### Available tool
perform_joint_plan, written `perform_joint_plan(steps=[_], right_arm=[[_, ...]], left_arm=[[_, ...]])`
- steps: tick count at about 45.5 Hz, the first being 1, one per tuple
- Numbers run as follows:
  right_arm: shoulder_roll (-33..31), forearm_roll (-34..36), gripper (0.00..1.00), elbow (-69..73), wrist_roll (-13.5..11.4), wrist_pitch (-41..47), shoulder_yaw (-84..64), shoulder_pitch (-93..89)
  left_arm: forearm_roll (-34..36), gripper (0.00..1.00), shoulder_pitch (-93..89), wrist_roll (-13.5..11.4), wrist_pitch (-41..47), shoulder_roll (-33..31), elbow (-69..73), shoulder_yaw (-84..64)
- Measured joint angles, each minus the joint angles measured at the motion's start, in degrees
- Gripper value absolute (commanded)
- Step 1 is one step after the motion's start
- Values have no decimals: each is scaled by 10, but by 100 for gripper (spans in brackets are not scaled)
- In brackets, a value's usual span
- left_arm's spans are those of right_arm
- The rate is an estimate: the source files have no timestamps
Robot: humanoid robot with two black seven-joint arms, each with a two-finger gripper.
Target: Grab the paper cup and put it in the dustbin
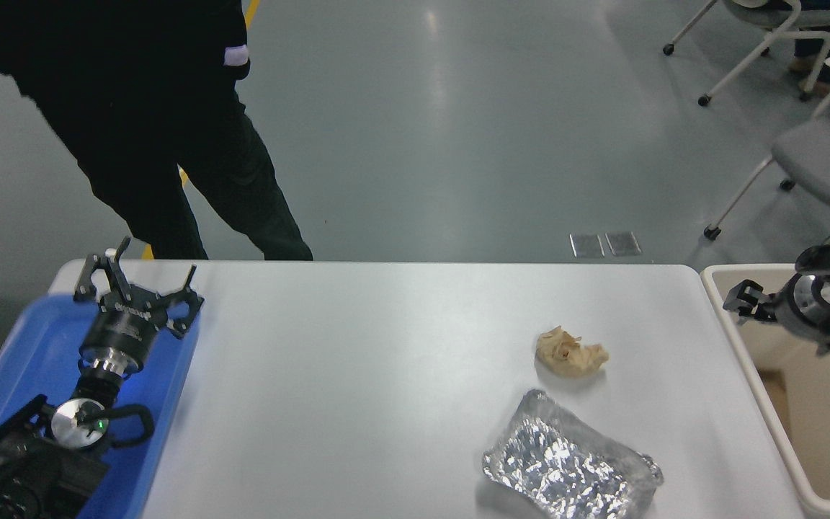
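- The right gripper (743, 301) comes in from the right edge and hangs over the far-left corner of the dustbin (761, 386); it holds nothing, but from here I cannot tell whether its fingers are apart or together.
- The dustbin stands just off the right end of the white table (357, 375), its beige walls showing deep and smooth.
- I cannot see the paper cup anywhere; what shows of the bin's inside is bare wall and floor.
- A crumpled brown paper wad (571, 351) lies on the table's right half, and a crinkled foil bag (571, 470) sits just in front of it, near the table's near edge.
- The left gripper (137, 288) is parked at the lower left over a blue tray (26, 339), its fingers spread apart and empty.
- A person in dark clothes (155, 122) stands at the table's far left side.
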Motion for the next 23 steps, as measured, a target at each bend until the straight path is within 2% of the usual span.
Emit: perform_joint_plan(steps=[13,23], right_arm=[[95,39,100,38,1,170,20,125],[122,57,100,52,1,219,30,185]], left_arm=[[0,99,0,0,0,0,0,0],[0,99,0,0,0,0,0,0]])
